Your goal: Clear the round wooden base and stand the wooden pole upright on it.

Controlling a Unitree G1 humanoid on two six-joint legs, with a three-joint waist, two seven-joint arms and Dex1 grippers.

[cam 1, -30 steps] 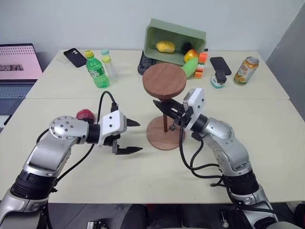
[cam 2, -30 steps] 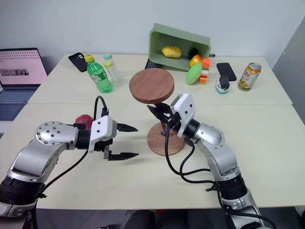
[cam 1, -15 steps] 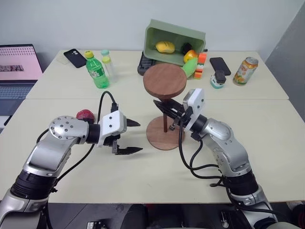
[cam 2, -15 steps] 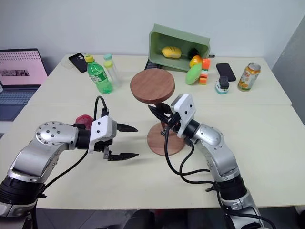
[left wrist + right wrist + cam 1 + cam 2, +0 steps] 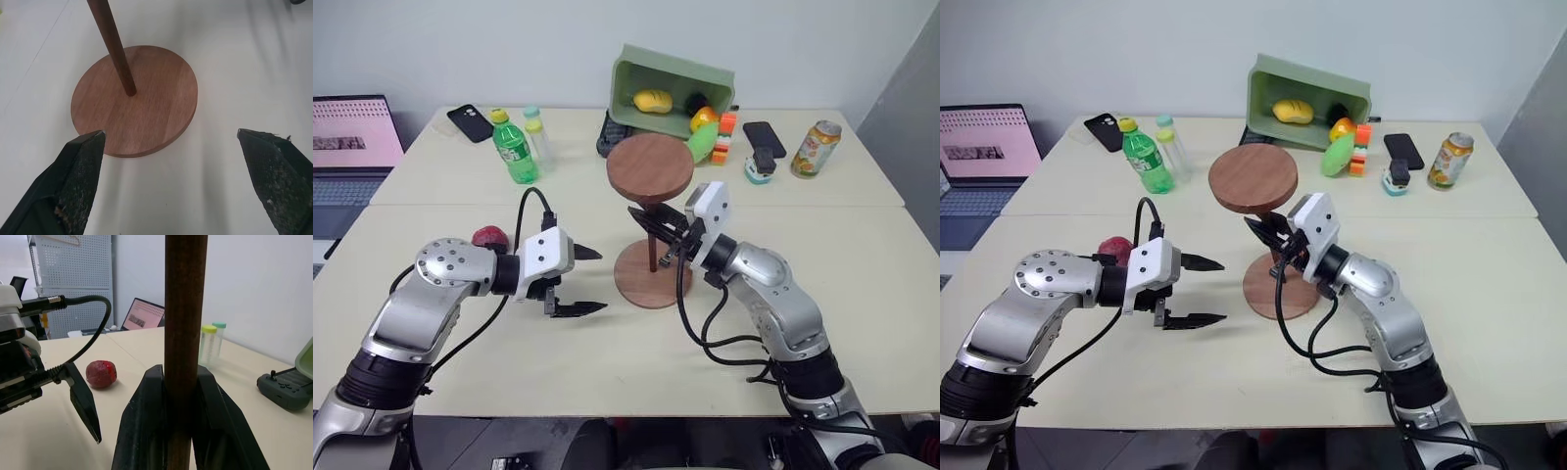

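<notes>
On the pale desk [image 5: 431, 186], the left tool [image 5: 579, 281] hovers with its black fingers spread wide, holding nothing, aimed at the flat, round, light-brown wooden base [image 5: 642, 275] just to its right. The thin dark-brown wooden pole [image 5: 653, 235] stands upright on that base, long axis vertical, its darker round disc on top. The right tool [image 5: 658, 231] is clamped around the rod's middle.
</notes>
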